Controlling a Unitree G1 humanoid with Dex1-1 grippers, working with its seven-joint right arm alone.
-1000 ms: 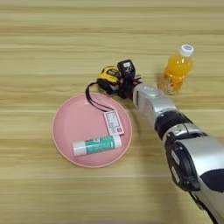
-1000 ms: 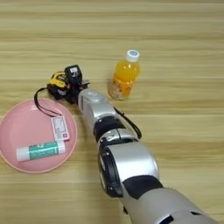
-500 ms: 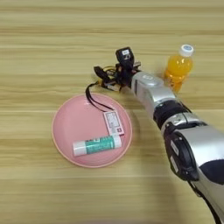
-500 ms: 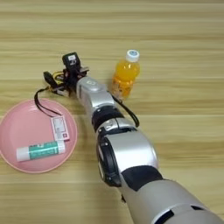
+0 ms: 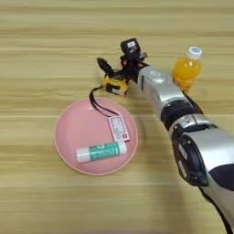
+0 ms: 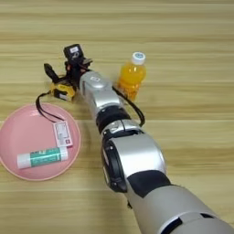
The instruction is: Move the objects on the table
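Pink plate (image 5: 68, 141) holding white tube (image 5: 101, 151) and small card (image 5: 119, 128), black strap (image 5: 98, 104) trailing onto its rim, tape measure (image 5: 114, 84) released by right gripper (image 5: 124, 75) on the table (image 5: 41, 55), orange-drink bottle (image 5: 187, 71) standing just right.

The light wooden bench (image 5: 41, 41) carries a pink plate (image 5: 68, 137), a yellow-and-black tape measure (image 5: 115, 85) just beyond the plate's rim, and an upright orange-drink bottle (image 5: 187, 70).
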